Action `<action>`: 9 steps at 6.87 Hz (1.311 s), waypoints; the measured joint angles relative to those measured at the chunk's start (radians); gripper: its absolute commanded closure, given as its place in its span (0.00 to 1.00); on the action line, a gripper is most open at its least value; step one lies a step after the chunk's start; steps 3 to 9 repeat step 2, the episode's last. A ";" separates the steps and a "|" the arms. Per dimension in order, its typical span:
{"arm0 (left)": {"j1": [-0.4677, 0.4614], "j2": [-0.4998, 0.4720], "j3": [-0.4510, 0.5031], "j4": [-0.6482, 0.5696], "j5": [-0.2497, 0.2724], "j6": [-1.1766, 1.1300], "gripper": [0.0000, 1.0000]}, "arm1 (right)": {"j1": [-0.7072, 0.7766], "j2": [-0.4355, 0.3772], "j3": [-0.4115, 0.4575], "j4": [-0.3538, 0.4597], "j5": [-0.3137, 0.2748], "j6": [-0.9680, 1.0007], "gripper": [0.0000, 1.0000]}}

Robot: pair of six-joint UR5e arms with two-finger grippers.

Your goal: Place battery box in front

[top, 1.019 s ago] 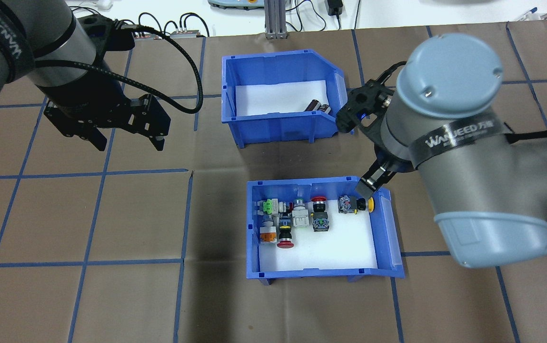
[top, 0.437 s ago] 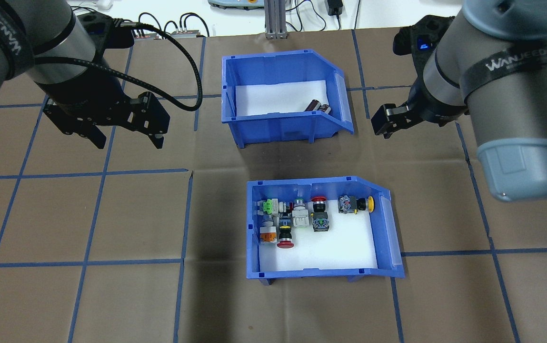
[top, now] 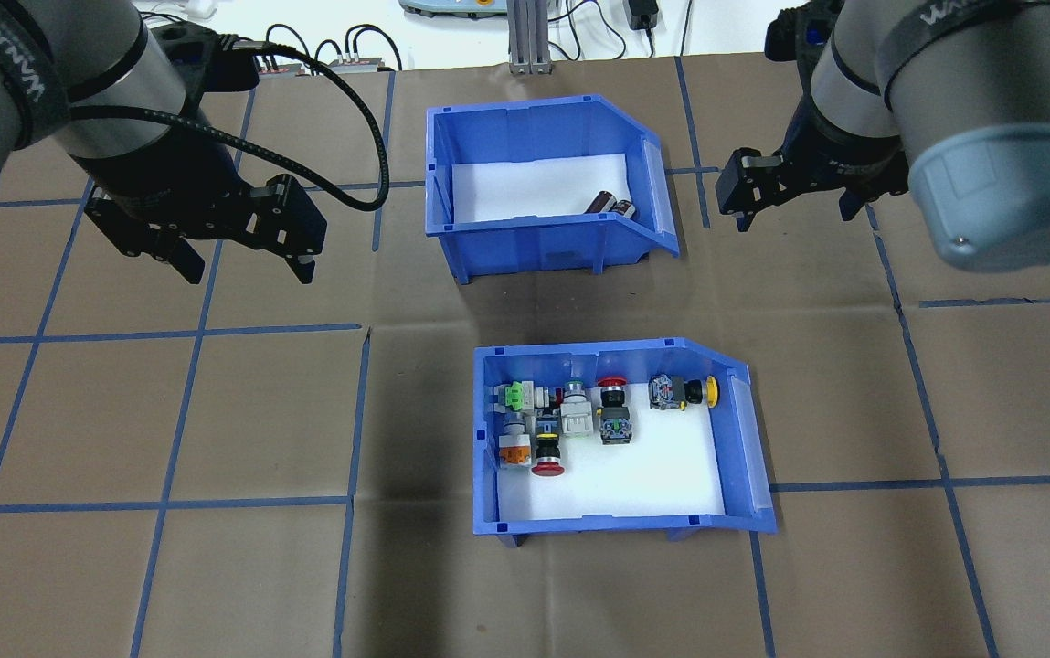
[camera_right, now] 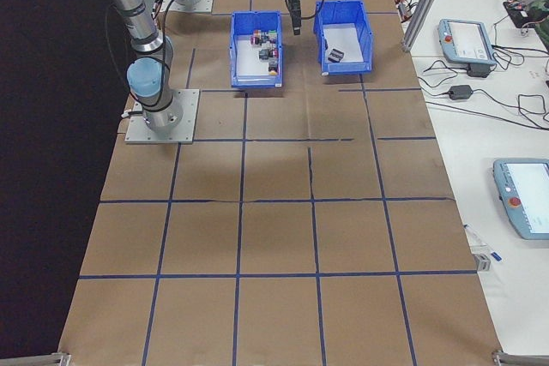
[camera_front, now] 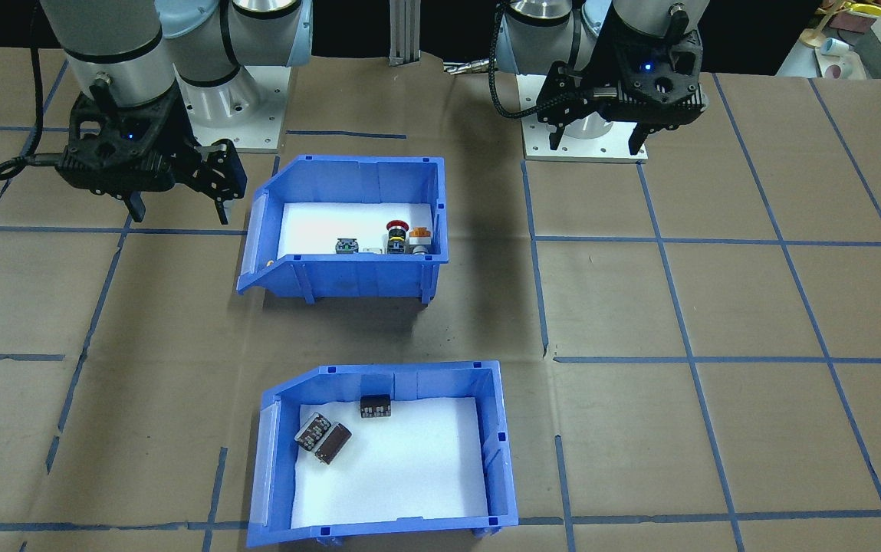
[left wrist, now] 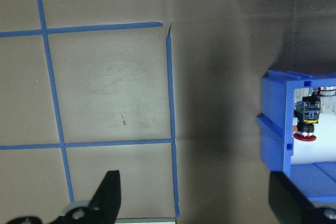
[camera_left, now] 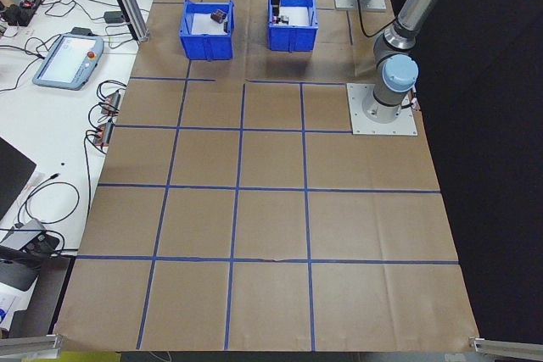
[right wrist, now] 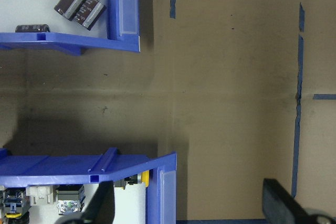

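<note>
the right pincer (top: pixel 794 206) hangs at the upper right of the overhead frame, spread wide and holding nothing, just beside the sloped end of the battery box (top: pixel 543 196) but apart from it. the left pincer (top: pixel 246 260) hangs at the left of that frame, also wide and empty, well apart from both boxes.

the battery box sits at upper centre in the overhead frame, the farther of the two boxes from the robot, and at the bottom of the front-facing frame. inside, on its white pad, two dark cylinders (camera_front: pixel 323 438) lie side by side near the sloped end, with a small black block (camera_front: pixel 375 406) against a wall. the box of push-buttons (top: pixel 616 439) sits lower in the overhead frame, nearer the robot, with a strip of bare tabletop (top: pixel 168 411) between them.

judging by this, if "in front" means the far side from the robot, the box looks already placed and only parking the arms is left; otherwise it is not yet picked up.

the battery box's long axis runs left to right across the overhead frame, its cut-away end pointing to the frame's right.
</note>
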 measured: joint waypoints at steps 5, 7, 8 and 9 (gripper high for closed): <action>0.001 -0.001 0.002 0.000 0.003 0.000 0.01 | -0.023 0.024 -0.032 0.043 0.020 0.011 0.00; 0.001 -0.001 0.002 0.000 0.003 0.000 0.01 | -0.023 0.024 -0.032 0.043 0.020 0.011 0.00; 0.001 -0.001 0.002 0.000 0.003 0.000 0.01 | -0.023 0.024 -0.032 0.043 0.020 0.011 0.00; 0.001 -0.001 0.002 0.000 0.003 0.000 0.01 | -0.023 0.024 -0.032 0.043 0.020 0.011 0.00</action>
